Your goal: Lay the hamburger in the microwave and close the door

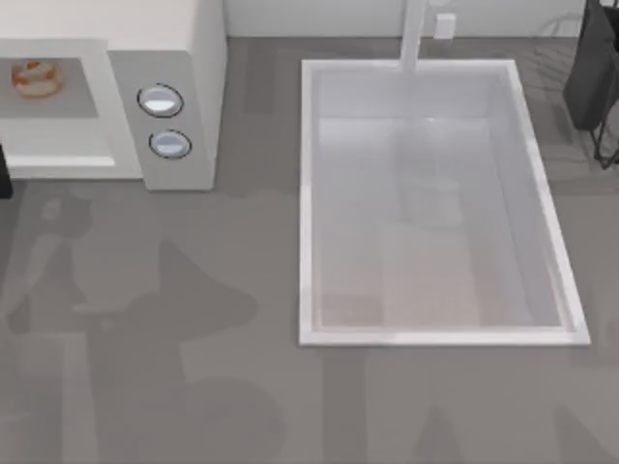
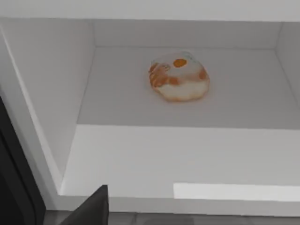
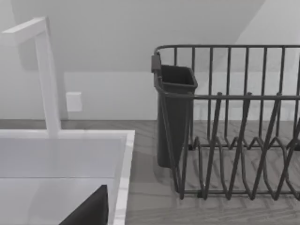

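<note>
The hamburger [image 1: 37, 77] lies inside the open cavity of the white microwave [image 1: 198, 58] at the table's far left. Its two round knobs [image 1: 161, 101] sit on the grey side panel. In the left wrist view the hamburger [image 2: 179, 78] rests on the cavity floor near the back wall, with nothing touching it. One dark finger [image 2: 93, 208] of my left gripper shows just outside the cavity's front edge. A dark panel [image 2: 14, 183] stands at the cavity's left side; I cannot tell whether it is the door. One dark finger [image 3: 89, 211] of my right gripper shows at the bottom of the right wrist view.
A large white sink basin [image 1: 308, 193] with a faucet [image 1: 414, 34] takes up the middle and right of the table. A dark wire dish rack [image 3: 243, 140] with a cutlery cup [image 3: 174, 112] stands at the far right. Bare grey counter [image 1: 155, 319] lies in front of the microwave.
</note>
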